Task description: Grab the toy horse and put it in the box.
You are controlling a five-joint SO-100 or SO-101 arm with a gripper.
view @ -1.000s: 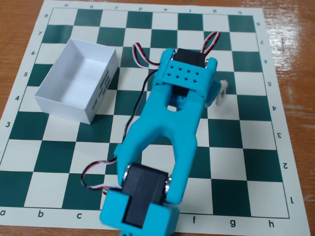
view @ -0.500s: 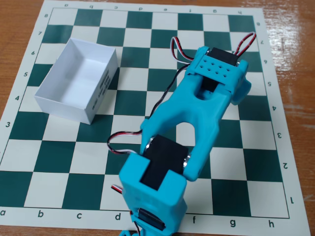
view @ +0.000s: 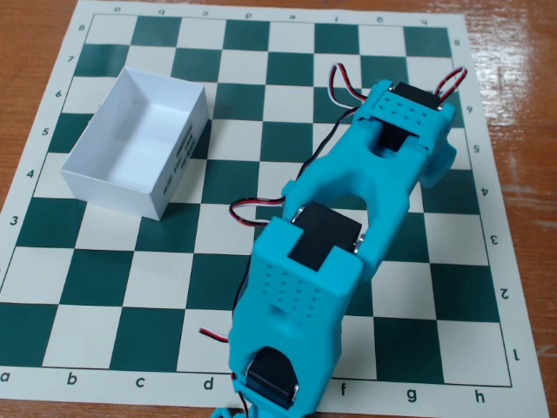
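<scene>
Since 1 s ago your arm (view: 348, 218) has swung right and stretched further out; its far end now sits over the board's upper-right squares, near rows 5–6 by the right edge. That's where the toy horse stood a sec ago, beside the arm's tip. Now you can't see the horse at all, arm covers the spot. Claw's hidden under the wrist block too, but it's part open; can't tell whether it's gripping anything. Box (view: 104, 187) hasn't shifted: upper-left part of the chessboard (view: 113, 279), open side up, inside bare white, black print on its right wall, well apart from the arm. Red/black/white wires loop off the arm's joints. Board lies on a wooden table (view: 26, 35).
</scene>
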